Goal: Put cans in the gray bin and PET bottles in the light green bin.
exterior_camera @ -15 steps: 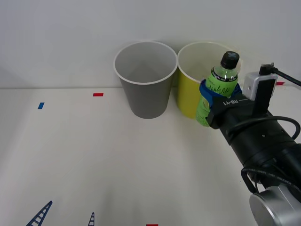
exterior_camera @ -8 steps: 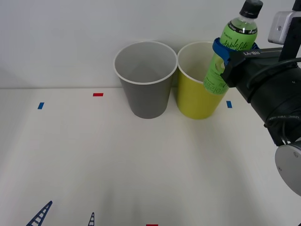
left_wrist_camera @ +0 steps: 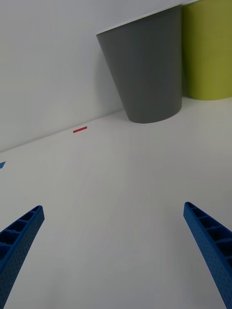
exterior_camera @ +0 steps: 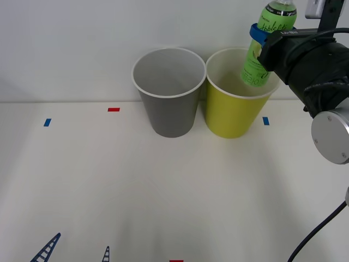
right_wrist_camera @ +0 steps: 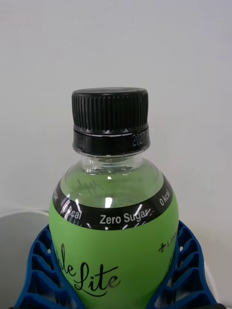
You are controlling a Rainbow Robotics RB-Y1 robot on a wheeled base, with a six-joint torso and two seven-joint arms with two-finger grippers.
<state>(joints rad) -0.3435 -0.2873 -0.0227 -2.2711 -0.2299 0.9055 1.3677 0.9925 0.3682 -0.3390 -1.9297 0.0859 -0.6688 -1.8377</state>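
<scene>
My right gripper (exterior_camera: 266, 39) is shut on the green PET bottle (exterior_camera: 264, 49), holding it tilted in the air over the right part of the light green bin's (exterior_camera: 232, 114) opening. In the right wrist view the PET bottle (right_wrist_camera: 113, 241) has a black cap and sits between my blue fingers (right_wrist_camera: 186, 270). The gray bin (exterior_camera: 168, 106) stands just left of the light green bin, touching it. My left gripper (exterior_camera: 76, 251) rests open at the table's front left, and its wrist view shows the gray bin (left_wrist_camera: 145, 77) and the light green bin (left_wrist_camera: 209, 53) beyond it.
Small red (exterior_camera: 113, 109) and blue (exterior_camera: 47, 122) tape marks lie on the white table. Another blue mark (exterior_camera: 265, 120) sits right of the light green bin. A white wall rises right behind the bins.
My right gripper has lifted the PET bottle upward and back, from beside the light green bin's front to above its opening. The left arm has not moved.
</scene>
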